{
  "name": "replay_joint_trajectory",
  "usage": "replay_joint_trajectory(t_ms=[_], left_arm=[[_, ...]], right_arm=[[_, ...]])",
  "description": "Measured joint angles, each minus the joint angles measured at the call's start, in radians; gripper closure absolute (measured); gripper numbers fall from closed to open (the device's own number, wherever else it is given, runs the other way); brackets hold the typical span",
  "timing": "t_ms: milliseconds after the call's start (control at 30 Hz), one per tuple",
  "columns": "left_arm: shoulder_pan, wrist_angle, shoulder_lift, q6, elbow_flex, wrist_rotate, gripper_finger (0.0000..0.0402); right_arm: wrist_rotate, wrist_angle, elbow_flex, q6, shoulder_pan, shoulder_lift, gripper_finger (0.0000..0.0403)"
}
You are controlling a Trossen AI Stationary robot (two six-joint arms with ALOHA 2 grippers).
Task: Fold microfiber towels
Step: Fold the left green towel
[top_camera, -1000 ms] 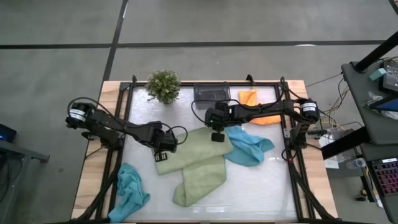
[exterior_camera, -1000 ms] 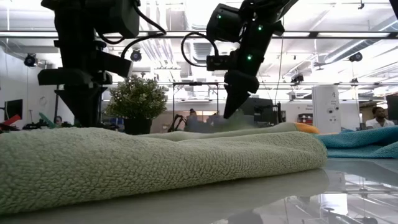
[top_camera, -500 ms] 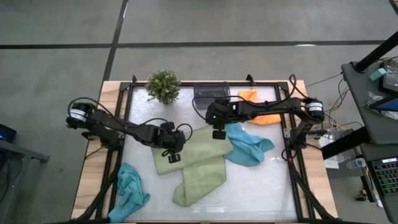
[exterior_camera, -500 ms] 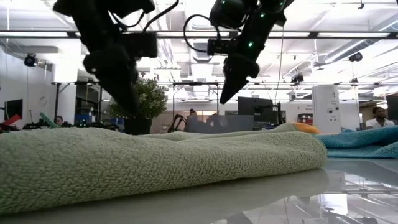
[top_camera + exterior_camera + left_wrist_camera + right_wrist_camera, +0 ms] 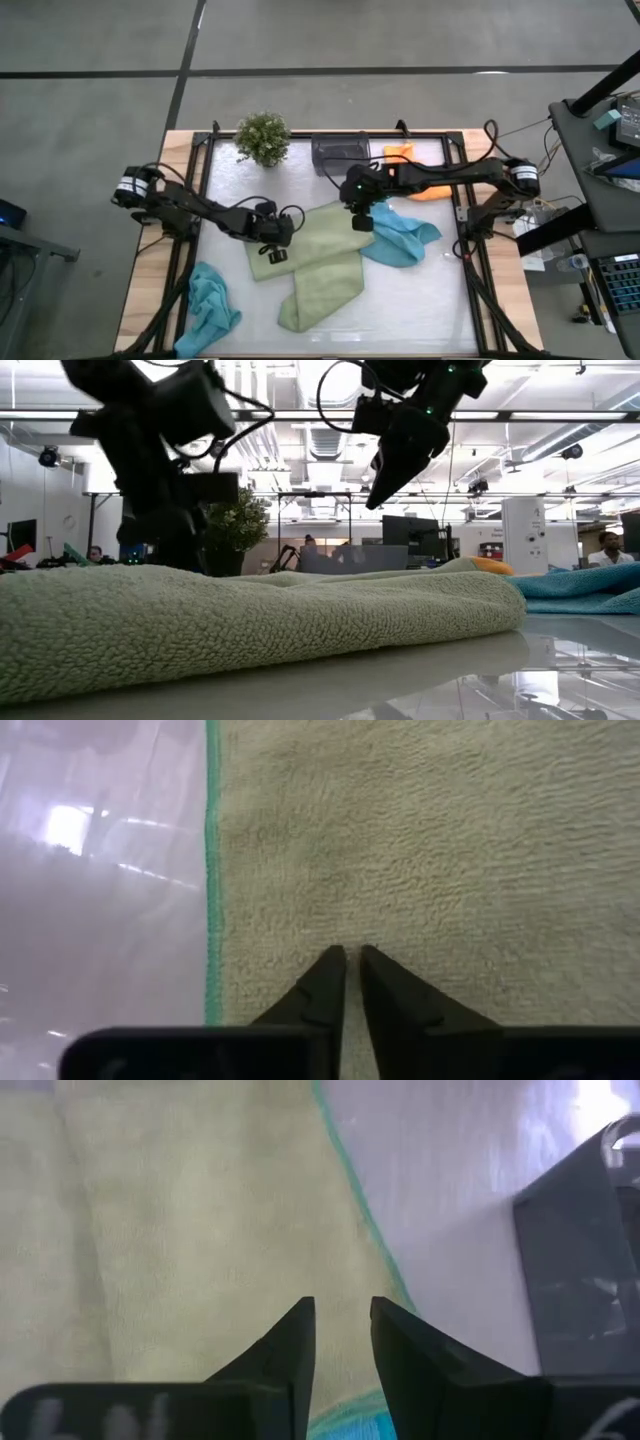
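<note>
Microfiber towels are seen on the white glossy table (image 5: 440,300), five in all by the high view: two light green, two teal-blue and one orange. The two light green towels lie overlapped at the middle of the table, one light green towel (image 5: 315,238) spread roughly flat and square with a thin green stitched hem, the other light green towel (image 5: 320,290) bunched in soft folds nearer the front edge. A looped, fuzzy pile is shown on them in the low view and in both wrist views. One teal-blue towel (image 5: 400,236) is crumpled just right of the green pair, touching it; the second teal-blue towel (image 5: 208,303) is heaped at the near left corner, well apart. The orange towel (image 5: 402,158) lies at the far right, partly hidden by the right arm. One small grey rectangular bin (image 5: 340,150) and one little leafy potted plant (image 5: 262,137) stand along the far edge. The left gripper (image 5: 275,252) is set on the left part of the flat green towel near its hem, its two dark tapered fingers nearly together with only a slit between them; no pinched cloth can be made out. The right gripper (image 5: 362,217) is held above the far right corner of the same towel, its fingers narrowly parted and holding nothing.
</note>
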State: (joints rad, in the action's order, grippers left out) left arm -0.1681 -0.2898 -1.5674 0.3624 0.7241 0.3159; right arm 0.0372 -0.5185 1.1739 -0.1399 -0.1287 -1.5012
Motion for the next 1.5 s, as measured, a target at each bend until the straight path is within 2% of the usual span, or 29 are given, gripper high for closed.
replay_joint_trajectory(t_ms=[233, 567, 800, 1033, 1300, 1500], left_arm=[[0.002, 0.066, 0.002, 0.025, -0.047, 0.02, 0.0398], [0.005, 0.075, 0.002, 0.024, -0.071, 0.03, 0.0401], [0.033, -0.107, 0.025, 0.024, -0.079, 0.041, 0.0401], [0.081, -0.285, 0.146, -0.007, -0.087, 0.026, 0.0401], [0.078, -0.181, 0.288, -0.005, -0.085, 0.022, 0.0401], [0.076, -0.06, 0.302, -0.059, -0.086, 0.023, 0.0401]], right_arm=[[0.001, 0.161, -0.097, -0.001, 0.0, 0.056, 0.0313], [0.016, 0.211, -0.151, 0.01, 0.0, 0.079, 0.0313], [0.016, 0.218, -0.168, 0.025, 0.0, 0.088, 0.0314], [0.016, 0.26, -0.187, 0.019, 0.0, 0.086, 0.0314], [0.024, 0.444, -0.268, 0.053, 0.0, 0.08, 0.0314], [0.02, 0.625, -0.319, 0.133, -0.005, 0.028, 0.0314]])
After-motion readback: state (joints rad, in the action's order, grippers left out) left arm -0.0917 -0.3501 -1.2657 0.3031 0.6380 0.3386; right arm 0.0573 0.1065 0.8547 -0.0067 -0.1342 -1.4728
